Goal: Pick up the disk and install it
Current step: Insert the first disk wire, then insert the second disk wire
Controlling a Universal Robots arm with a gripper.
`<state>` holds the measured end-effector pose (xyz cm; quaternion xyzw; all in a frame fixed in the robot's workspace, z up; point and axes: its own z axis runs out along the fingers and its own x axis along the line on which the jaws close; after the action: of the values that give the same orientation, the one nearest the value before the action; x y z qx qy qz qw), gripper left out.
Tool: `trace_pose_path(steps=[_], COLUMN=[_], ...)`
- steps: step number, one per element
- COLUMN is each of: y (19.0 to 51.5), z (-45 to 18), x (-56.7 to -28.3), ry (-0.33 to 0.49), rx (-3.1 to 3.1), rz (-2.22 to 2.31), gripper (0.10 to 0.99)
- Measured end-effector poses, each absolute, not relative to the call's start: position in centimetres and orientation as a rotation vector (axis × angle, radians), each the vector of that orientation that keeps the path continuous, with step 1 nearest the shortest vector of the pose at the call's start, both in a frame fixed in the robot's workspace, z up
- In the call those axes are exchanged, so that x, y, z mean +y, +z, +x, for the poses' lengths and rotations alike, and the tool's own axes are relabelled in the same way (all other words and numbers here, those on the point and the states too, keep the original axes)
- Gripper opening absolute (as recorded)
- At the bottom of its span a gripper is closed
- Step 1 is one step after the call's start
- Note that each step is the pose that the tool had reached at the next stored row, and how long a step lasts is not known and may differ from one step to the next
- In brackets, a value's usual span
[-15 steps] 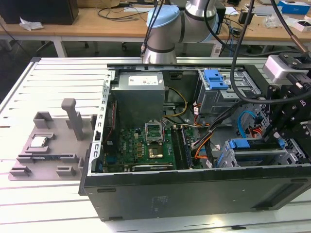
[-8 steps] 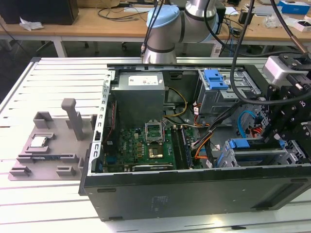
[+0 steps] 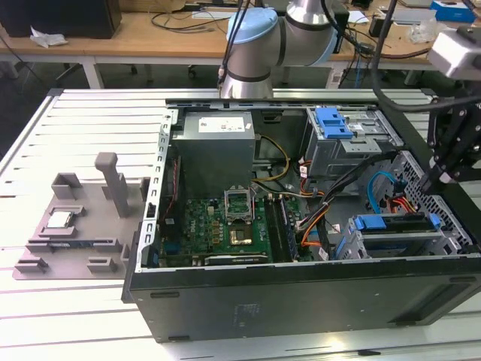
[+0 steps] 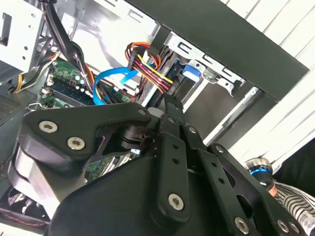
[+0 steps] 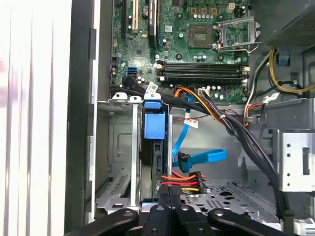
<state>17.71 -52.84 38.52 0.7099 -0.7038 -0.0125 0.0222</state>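
Note:
The disk (image 3: 397, 228) sits edge-up in the lower drive cage (image 3: 391, 244) at the exterior view's right of the open computer case, its blue rail (image 3: 374, 223) showing on top. In the first wrist view the disk (image 5: 156, 162) stands in the cage slot beneath its blue tab (image 5: 153, 125). My gripper (image 3: 434, 179) hangs just above the case's right wall, close to the cage. Its fingers (image 5: 170, 196) meet, shut, with nothing visible between them, right beside the red, yellow and black power plug (image 5: 183, 180). In the second wrist view the gripper (image 4: 170, 105) points down at the same cage.
A bare blue bracket (image 3: 333, 122) lies atop the upper metal cage. Blue data cable (image 5: 202, 158) and wire bundles (image 5: 231, 123) cross the space beside the disk. The motherboard (image 3: 225, 226) and power supply (image 3: 216, 147) fill the case's left half. A grey fixture (image 3: 75, 226) with a small chip (image 3: 60, 219) lies outside.

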Motion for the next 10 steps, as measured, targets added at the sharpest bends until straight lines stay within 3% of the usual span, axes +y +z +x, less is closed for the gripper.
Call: trace_pose_path(steps=[10], y=[39.30], z=[17.71], x=[-52.84], ry=[-0.039], rx=[-2.180], rz=[2.199], gripper=[0.106])
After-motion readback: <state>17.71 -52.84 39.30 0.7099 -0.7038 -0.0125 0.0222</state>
